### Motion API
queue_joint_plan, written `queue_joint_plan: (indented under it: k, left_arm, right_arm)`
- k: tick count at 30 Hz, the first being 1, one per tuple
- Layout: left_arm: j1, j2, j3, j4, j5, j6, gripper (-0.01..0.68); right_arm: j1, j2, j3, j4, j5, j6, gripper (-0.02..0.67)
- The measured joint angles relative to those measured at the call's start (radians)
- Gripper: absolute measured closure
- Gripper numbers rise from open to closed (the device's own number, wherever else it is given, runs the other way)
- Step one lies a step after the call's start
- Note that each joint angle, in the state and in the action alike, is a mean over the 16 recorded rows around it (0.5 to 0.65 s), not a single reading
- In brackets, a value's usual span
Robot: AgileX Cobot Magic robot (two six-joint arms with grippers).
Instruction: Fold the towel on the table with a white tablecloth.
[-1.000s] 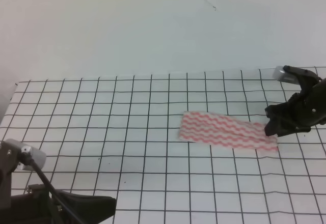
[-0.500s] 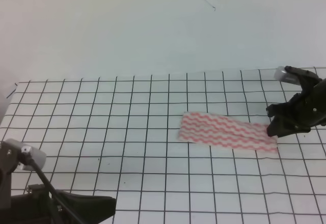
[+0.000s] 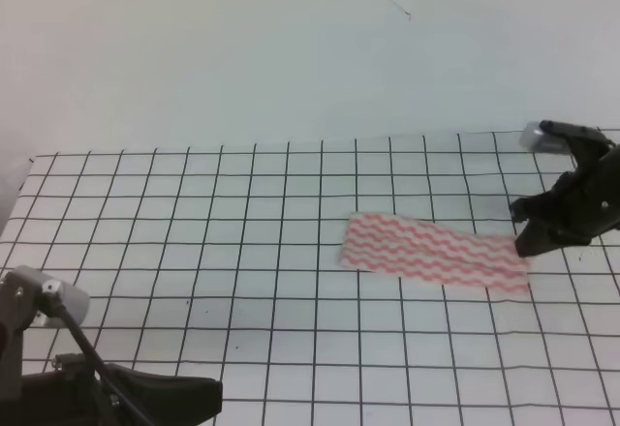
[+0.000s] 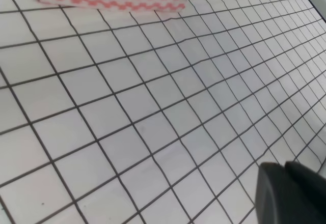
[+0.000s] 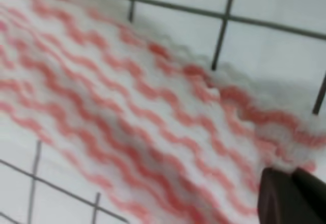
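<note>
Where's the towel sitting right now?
In the high view the towel lies flat on the white tablecloth, right of centre, its right end at the right gripper; the left wrist view shows it at top left.

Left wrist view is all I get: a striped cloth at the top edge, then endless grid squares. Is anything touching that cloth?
Observer: Possibly. The exterior high view shows the right gripper at the right end of the towel.
Operator: Has it grabbed it?
Observer: I cannot tell. In the right wrist view the stripes fill the frame and only a dark fingertip shows at the towel's edge, with no visible pinch.
Operator: And the arm that carries my camera?
Observer: The left gripper is low at the near left of the tablecloth, well apart from the towel.
</note>
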Motion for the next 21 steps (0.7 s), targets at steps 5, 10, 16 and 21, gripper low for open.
queue_joint_plan:
  k: [5,10,16,21]
  left_arm:
    - [0.0,0.0,0.0,0.005,0.005,0.0,0.672]
    - [0.0,0.0,0.0,0.009,0.014,0.0,0.672]
    - [0.0,0.0,0.0,0.012,0.032,0.0,0.672]
    - [0.0,0.0,0.0,0.012,0.048,0.0,0.672]
  right_arm:
    - [0.007,-0.02,-0.003,0.024,0.021,-0.022,0.643]
    - [0.019,-0.029,-0.006,0.046,0.023,-0.04,0.643]
    - [0.031,-0.028,-0.007,0.014,0.003,-0.027,0.643]
    - [0.034,-0.028,-0.007,-0.044,-0.019,-0.007,0.643]
